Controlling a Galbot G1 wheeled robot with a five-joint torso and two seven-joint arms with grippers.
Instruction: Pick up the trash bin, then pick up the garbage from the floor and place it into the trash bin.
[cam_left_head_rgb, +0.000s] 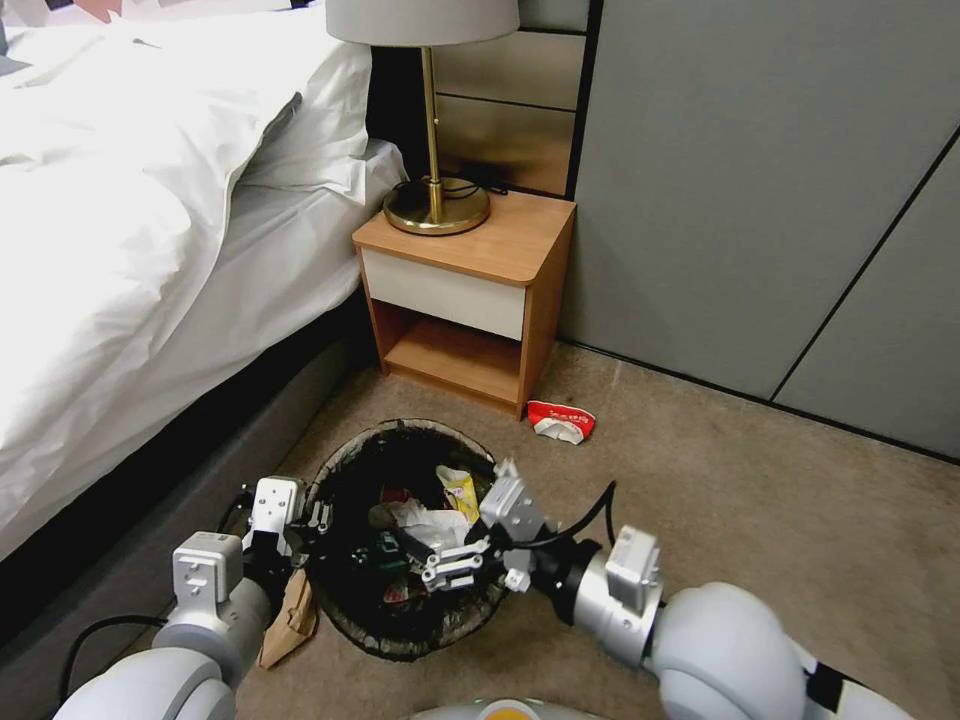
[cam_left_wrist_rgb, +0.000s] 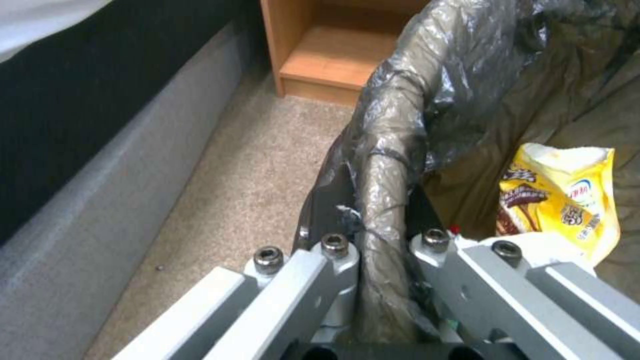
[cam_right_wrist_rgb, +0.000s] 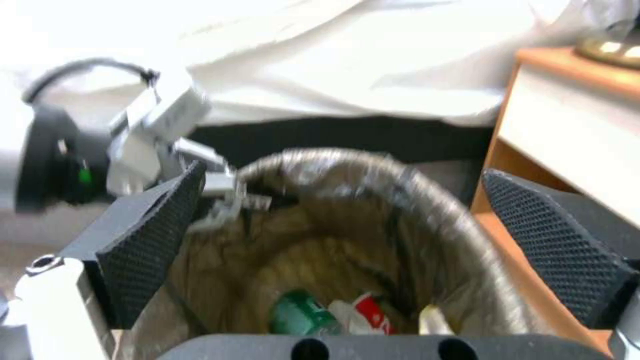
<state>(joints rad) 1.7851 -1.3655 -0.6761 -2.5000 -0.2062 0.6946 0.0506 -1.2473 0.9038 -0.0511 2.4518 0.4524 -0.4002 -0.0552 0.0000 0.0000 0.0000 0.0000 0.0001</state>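
Bin (cam_left_head_rgb: 400, 610) is held at its rim by the left gripper (cam_left_head_rgb: 318, 517), on the bed side; in the left wrist view the fingers (cam_left_wrist_rgb: 320, 270) are clamped on the bag-wrapped rim (cam_left_wrist_rgb: 387, 200), one inside, one outside. Bin sits low over the carpet (cam_left_head_rgb: 720, 520), between bed (cam_left_head_rgb: 150, 250) and nightstand (cam_left_head_rgb: 470, 290); whether it's lifted or resting can't be told.

Right gripper (cam_left_head_rgb: 455, 570) is seen over the bin mouth, fingers (cam_right_wrist_rgb: 153, 235) spread wide and nothing between the pads in the right wrist view — released, empty. Below it, inside the bag: a green item (cam_right_wrist_rgb: 300, 315), red-and-white scrap (cam_right_wrist_rgb: 367, 312), yellow wrapper (cam_left_head_rgb: 460, 492), white tissue (cam_left_head_rgb: 425, 520).

Step in hand, as judged: a drop into the bin is being finished. To do it well, the right gripper should be lifted straight up before any sideways move, so the liner isn't snagged by the open fingers. Left grip should be kept firm & level, rim not twisted, or the bag may be pulled off the rim.

Not yet collected: red packet (cam_left_head_rgb: 561, 420) on carpet by the nightstand's front corner, well apart from the bin; brown paper bag (cam_left_head_rgb: 290, 620) on the floor just beside the bin, under the left wrist. The paper bag is partly hidden by the arm, so approach angle will need care; bin may need shifting first.

Task judged approx. past halfway.
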